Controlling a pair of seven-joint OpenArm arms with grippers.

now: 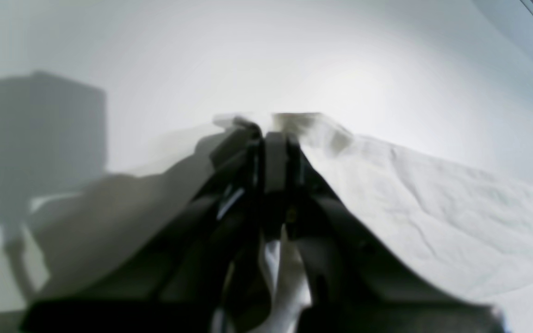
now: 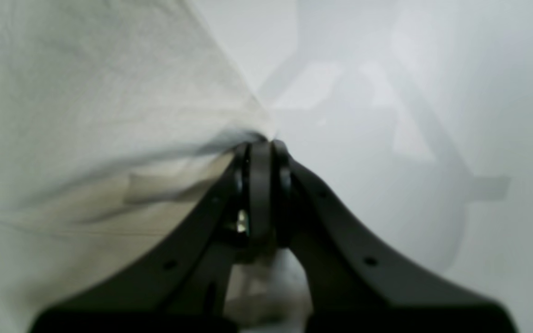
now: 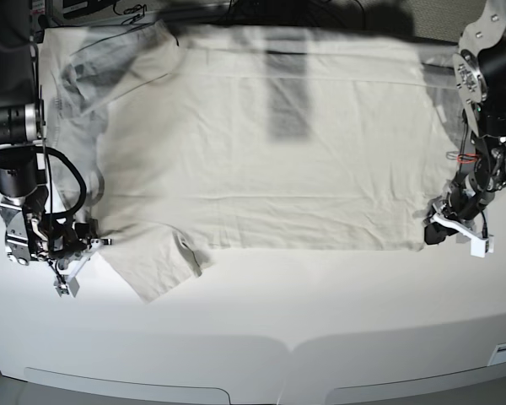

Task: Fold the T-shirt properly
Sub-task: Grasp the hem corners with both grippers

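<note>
The T-shirt (image 3: 270, 160) is lying spread flat across the white table (image 3: 261, 321), stretching between the two grippers, with one short sleeve (image 3: 156, 261) sticking out toward the near edge just beside the right gripper (image 3: 83, 245).

The right gripper is pinching the cloth at the shirt's shoulder end; in its wrist view its fingers (image 2: 259, 185) are pressing together on a gathered edge of fabric, and the cloth is fanning away from the tips to one side while bare table is showing on the other.

The left gripper (image 3: 432, 229) is sitting at the opposite corner, on the hem end. In its wrist view the black fingers (image 1: 275, 157) are closing on a blurred fold of cloth at their tips, and the wrinkled body of the shirt is trailing off beside and behind them.
</note>
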